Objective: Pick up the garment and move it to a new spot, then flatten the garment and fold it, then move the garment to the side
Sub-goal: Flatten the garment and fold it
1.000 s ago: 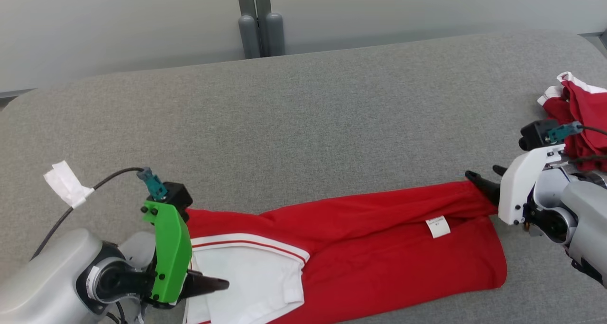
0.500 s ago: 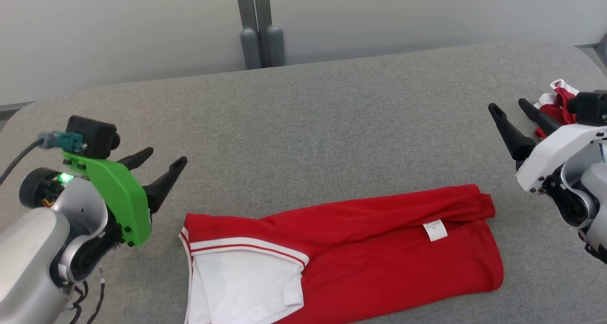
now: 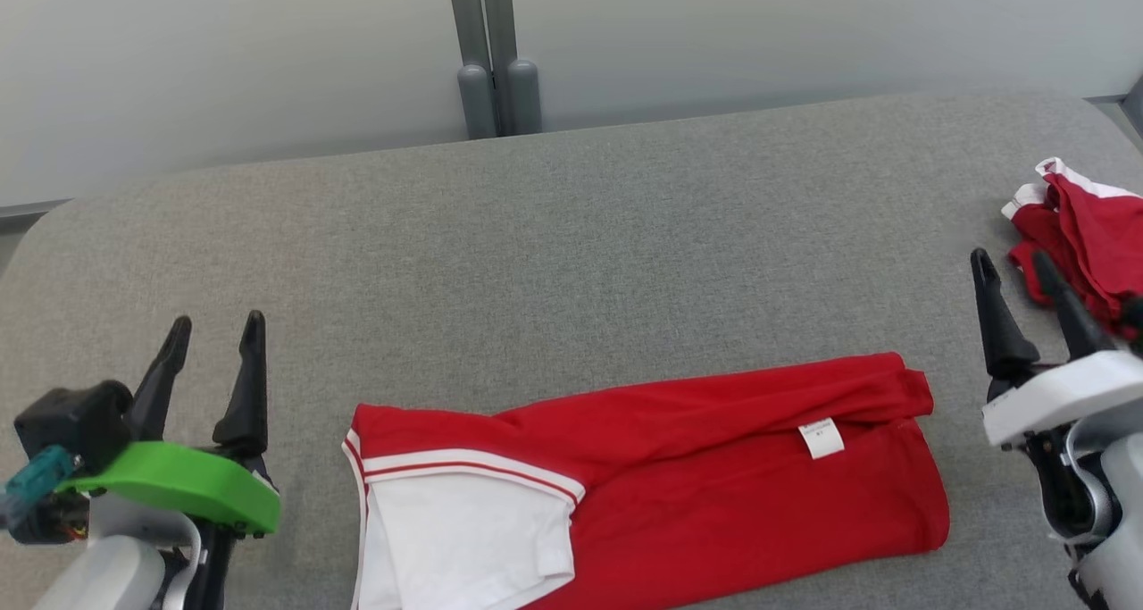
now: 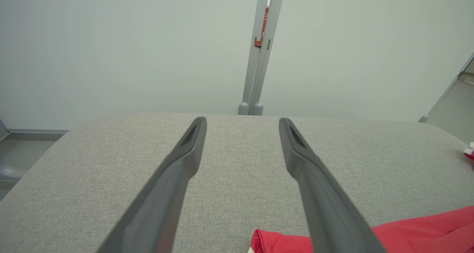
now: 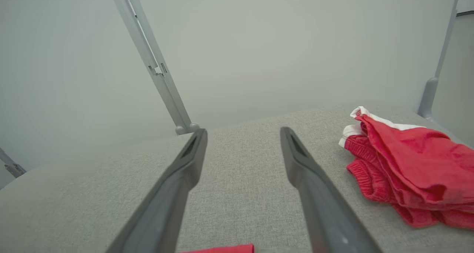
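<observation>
Garment (image 3: 679, 467), red with a white panel, lies folded flat by the near edge of the surface (image 3: 571, 253). Its long axis runs left to right, with the right end angled slightly toward the far edge. The white-trimmed end points left, and the label (image 3: 821, 438) sits near the right end. Left gripper (image 3: 217, 322) and right gripper (image 3: 1013, 257) hover wide and empty off either end. A red heap (image 3: 1085, 226) lies at the right edge.

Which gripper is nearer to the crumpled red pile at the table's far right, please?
Right. The right gripper is close beside the crumpled red pile; the left gripper is across the table.
</observation>
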